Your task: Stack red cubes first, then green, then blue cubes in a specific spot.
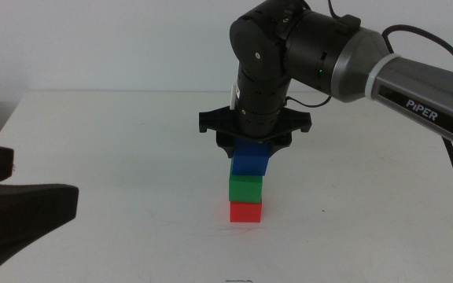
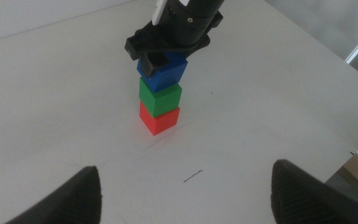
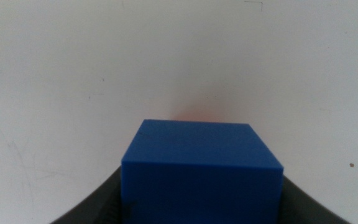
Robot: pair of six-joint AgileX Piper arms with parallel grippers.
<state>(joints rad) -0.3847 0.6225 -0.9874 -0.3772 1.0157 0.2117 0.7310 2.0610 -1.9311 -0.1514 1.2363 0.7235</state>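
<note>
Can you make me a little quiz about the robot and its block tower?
1. True or false: the red cube is at the bottom of the tower, sitting on the white table.
2. Which cube is in the middle? A) blue B) green C) red
3. Fill in: the right gripper is around the ____ cube, at the top of the tower.

Extra fact: the left gripper waits high above the table's near left, open and holding nothing.

Key:
1. True.
2. B, the green cube sits between the other two.
3. Blue: the blue cube sits on the green one with the right gripper's jaws at its sides.
</note>
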